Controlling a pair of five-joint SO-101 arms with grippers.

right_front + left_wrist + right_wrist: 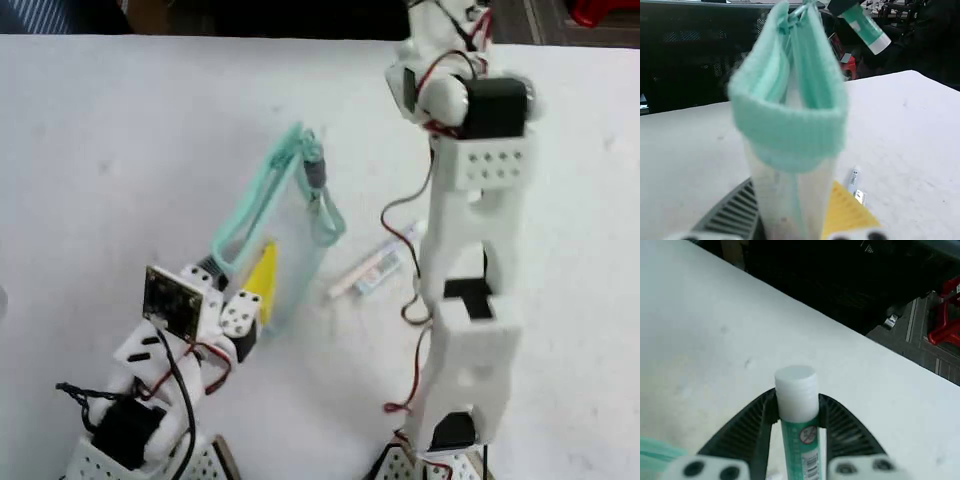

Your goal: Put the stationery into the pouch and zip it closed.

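The pouch [290, 220] is stood on edge at the counter's [100, 150] middle. Its mouth is open upward, its long axis is pointed toward the far edge, and its near end is clamped by the left jaws. The glue stick [799, 435] is gripped in the right jaws and held high beyond the pouch's far end. Other stationery [372, 268] is seen just beside the pouch.

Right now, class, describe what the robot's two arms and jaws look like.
The left arm and right arm are white blocky shells with black motors and loose red and black cables. Jaws: the right's ribbed black, the left's grey and yellow.
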